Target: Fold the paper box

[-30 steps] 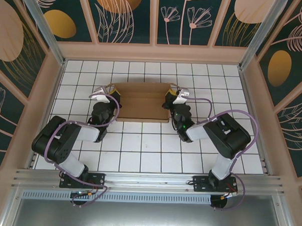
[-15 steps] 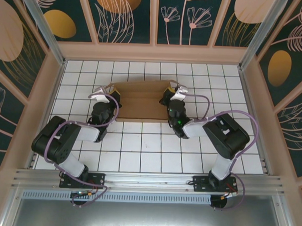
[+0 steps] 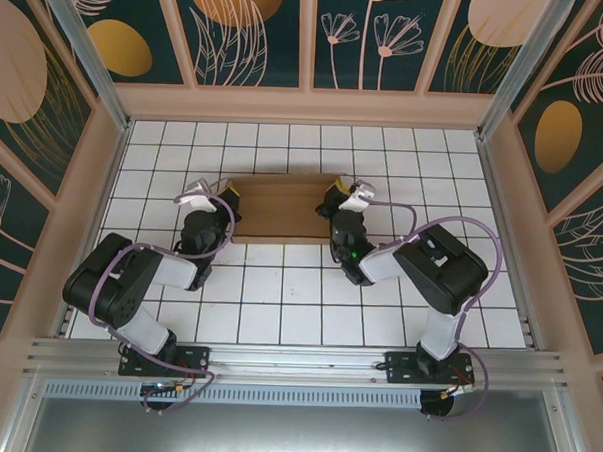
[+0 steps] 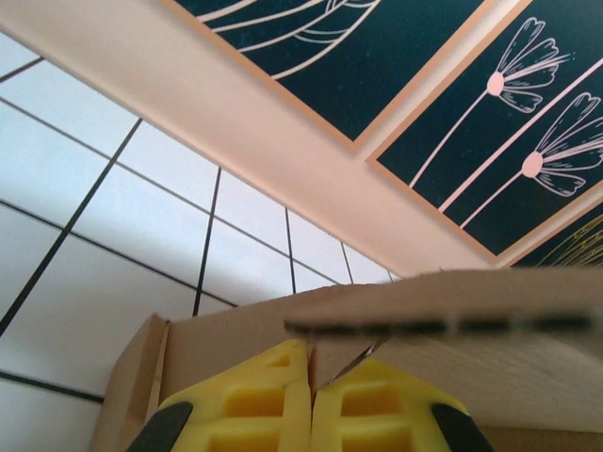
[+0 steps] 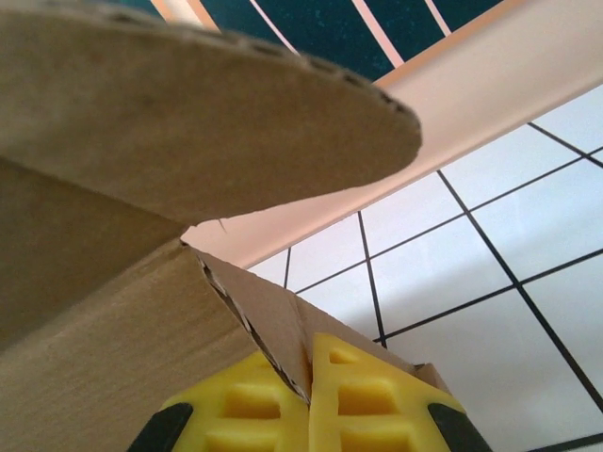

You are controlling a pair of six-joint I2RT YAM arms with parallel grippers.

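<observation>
White tiled table [image 3: 278, 305] w/ thin black grid lines, boxed in by a low peach-coloured rim. Walls [image 3: 260, 34] on the left, far and right sides are dark teal panels printed w/ pale flowers, leaves and orange ovals, set in peach frames. Silver metal posts rise at the far corners. A slotted aluminium rail [image 3: 296, 358] runs along the near edge, w/ both arm bases bolted to it. Purple cables [image 3: 130, 259] loop along the black arms.

The paper box [image 3: 280, 207], plain brown corrugated cardboard, lies toward the far edge of the table, about centred left to right, partly folded w/ its walls raised.

Left gripper [image 3: 230, 194] is at the box's left end. Its yellow fingers [image 4: 254, 405] are pressed together and seem to pinch a thin cardboard flap. Right gripper [image 3: 332, 198] is at the box's right end. Its yellow fingers [image 5: 367, 395] are clamped tight on an upright cardboard edge, w/ a curved flap [image 5: 188, 113] hanging over them.
</observation>
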